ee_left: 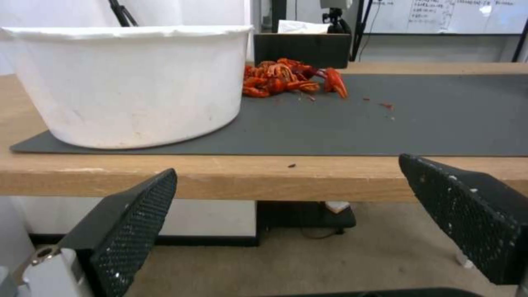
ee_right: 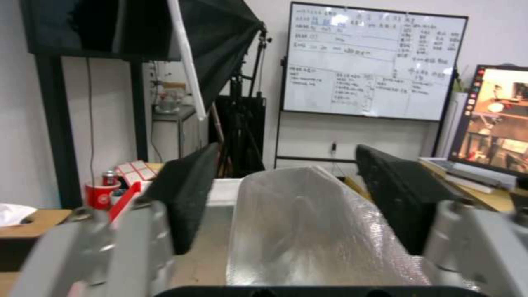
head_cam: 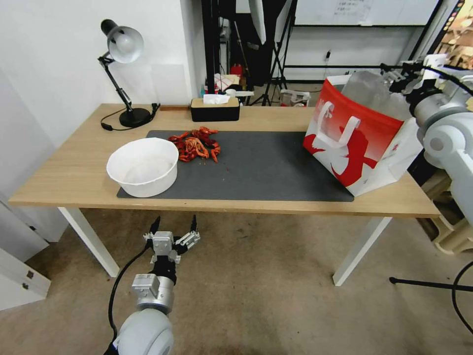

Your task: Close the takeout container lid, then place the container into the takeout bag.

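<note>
Left hand [head_cam: 173, 228] hangs open low in the frame, below the counter [head_cam: 74, 172] edge, in front of the white bowl [head_cam: 143, 166]. Right hand [ee_right: 286, 198] sits at upper right over the bag [head_cam: 362, 143], its jaws spread apart above the foil lining. A container can be seen. I'd judge the bag light and floppy, easily tipped; best taken by its handles [head_cam: 340, 129]

takeout bag [head_cam: 362, 148] — glossy paper, foil lining | table [head_cam: 74, 172] — seemingly matt wood
</note>
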`<state>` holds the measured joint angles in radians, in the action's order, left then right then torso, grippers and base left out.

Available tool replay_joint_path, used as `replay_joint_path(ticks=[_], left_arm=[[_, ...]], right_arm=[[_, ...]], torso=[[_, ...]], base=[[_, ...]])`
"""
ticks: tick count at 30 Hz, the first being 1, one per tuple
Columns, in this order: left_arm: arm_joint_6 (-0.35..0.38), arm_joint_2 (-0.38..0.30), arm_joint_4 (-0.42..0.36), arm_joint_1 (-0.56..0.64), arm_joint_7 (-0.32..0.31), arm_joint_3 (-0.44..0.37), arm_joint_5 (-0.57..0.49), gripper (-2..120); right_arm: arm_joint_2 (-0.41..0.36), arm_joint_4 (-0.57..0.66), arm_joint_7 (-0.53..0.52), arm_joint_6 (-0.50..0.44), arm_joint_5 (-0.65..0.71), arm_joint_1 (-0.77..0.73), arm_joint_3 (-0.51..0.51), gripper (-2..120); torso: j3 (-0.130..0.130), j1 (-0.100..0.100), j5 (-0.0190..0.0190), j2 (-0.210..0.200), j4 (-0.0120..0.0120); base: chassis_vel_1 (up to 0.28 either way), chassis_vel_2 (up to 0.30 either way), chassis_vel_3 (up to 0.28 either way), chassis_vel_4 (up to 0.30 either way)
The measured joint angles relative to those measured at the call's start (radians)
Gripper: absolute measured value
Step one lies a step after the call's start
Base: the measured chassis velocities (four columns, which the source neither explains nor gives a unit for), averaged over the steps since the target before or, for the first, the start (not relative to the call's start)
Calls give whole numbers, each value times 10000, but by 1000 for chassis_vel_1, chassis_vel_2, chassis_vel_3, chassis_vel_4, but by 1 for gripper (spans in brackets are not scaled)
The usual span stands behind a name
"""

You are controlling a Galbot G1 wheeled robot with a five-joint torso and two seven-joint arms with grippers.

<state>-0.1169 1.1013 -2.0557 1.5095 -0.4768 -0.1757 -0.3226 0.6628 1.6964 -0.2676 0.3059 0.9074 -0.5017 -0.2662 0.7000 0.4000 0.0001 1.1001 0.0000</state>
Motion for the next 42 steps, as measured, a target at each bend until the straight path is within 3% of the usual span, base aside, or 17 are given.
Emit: replay_joint_path(ticks=[9, 12, 17, 21, 23, 34, 39, 42], left_arm=[[-4, 34, -92, 87, 66, -31, 1, 100], [-64, 76, -222, 241, 220, -137, -145, 100], [-185, 168, -393, 460, 491, -273, -465, 100], [-397, 373, -422, 769, 613, -510, -425, 100], [-566, 590, -497, 1097, 713, -737, -255, 100], [-761, 806, -565, 1265, 786, -881, -55, 100], [-895, 851, -539, 1298, 846, -912, 28, 100], [-998, 900, -460, 1319, 881, -909, 82, 100]], right_arm=[[-88, 1255, 173, -933, -239, -815, -301, 100], [-84, 2300, 114, -1635, -516, -2237, -1173, 108], [247, 3326, 199, -2391, -975, -4341, -2029, 114], [575, 3685, 185, -2689, -1313, -4803, -2055, 114], [800, 3890, 211, -2833, -1538, -5025, -1899, 114], [1679, 4616, 337, -3339, -2543, -7253, -2624, 102], [2775, 4959, 398, -3837, -3447, -8858, -2907, 100], [3865, 5002, 586, -4640, -4502, -10303, -2971, 100]], torso=[[-1, 0, -3, 1, 2], [0, 0, -5, 0, 2], [-1, -1, 2, 1, -7], [0, 0, -3, 1, -5], [0, -1, -2, 0, 10], [-1, 0, -1, 0, 1], [-1, -1, -2, 0, 0], [-1, -1, -2, 0, -1]], base=[[0, 0, 0, 0], [0, 0, 0, 0], [0, 0, 0, 0], [0, 0, 0, 0], [0, 0, 0, 0], [0, 0, 0, 0], [0, 0, 0, 0], [0, 0, 0, 0]])
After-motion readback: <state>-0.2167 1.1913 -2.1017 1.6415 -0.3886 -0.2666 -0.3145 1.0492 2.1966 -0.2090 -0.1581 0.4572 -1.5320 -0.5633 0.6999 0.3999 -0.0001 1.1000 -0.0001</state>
